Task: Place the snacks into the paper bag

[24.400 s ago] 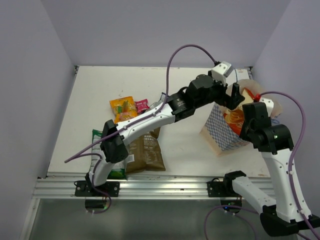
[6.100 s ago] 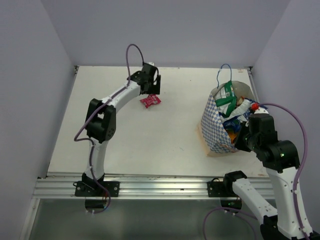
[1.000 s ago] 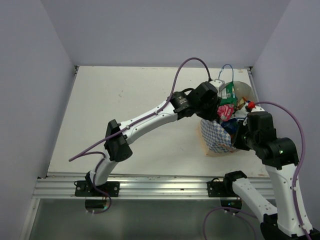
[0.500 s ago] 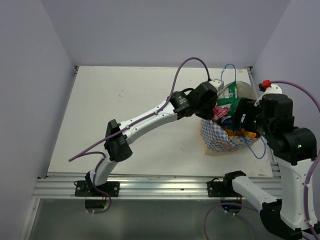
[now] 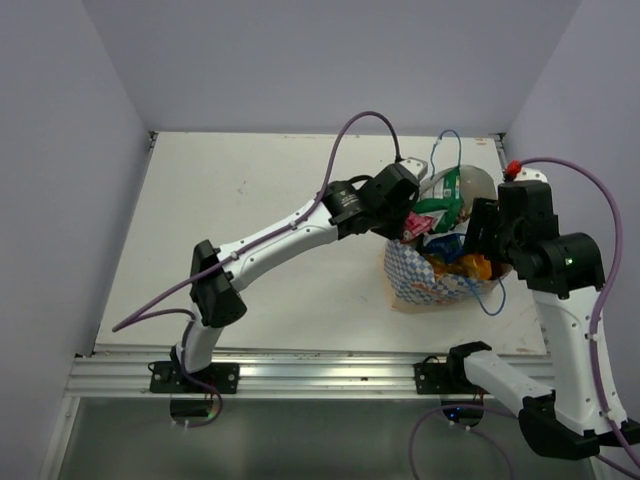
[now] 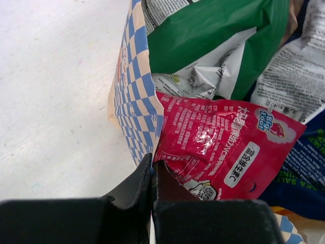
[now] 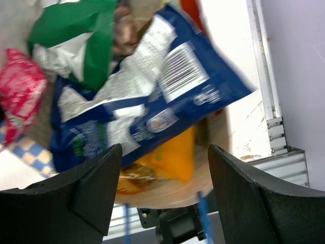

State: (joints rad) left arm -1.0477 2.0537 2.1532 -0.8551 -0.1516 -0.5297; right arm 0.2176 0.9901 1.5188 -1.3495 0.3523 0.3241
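The paper bag (image 5: 408, 282) stands tipped at the right of the table, its mouth full of snacks. A green-white packet (image 5: 452, 188) is on top, with a blue-white one (image 7: 162, 86) and an orange one (image 7: 172, 157) beneath it. The tiny pink packet (image 6: 223, 147) lies just inside the checkered rim (image 6: 134, 101). My left gripper (image 5: 405, 218) is shut, and its tips (image 6: 153, 161) pinch that rim beside the pink packet's corner. My right gripper (image 5: 480, 230) hovers over the bag's right side. It is open (image 7: 163, 148) and holds nothing.
Thin blue cord handles (image 5: 440, 150) stick out behind and in front of the bag. The table's right edge and metal rail (image 7: 264, 101) run close beside the bag. The aluminium rail (image 5: 300, 370) lines the near edge.
My right gripper has opened, let go of the bag and lifted back. My left gripper has shut at the rim and pulled left, and the bag has slid and slumped left with it.
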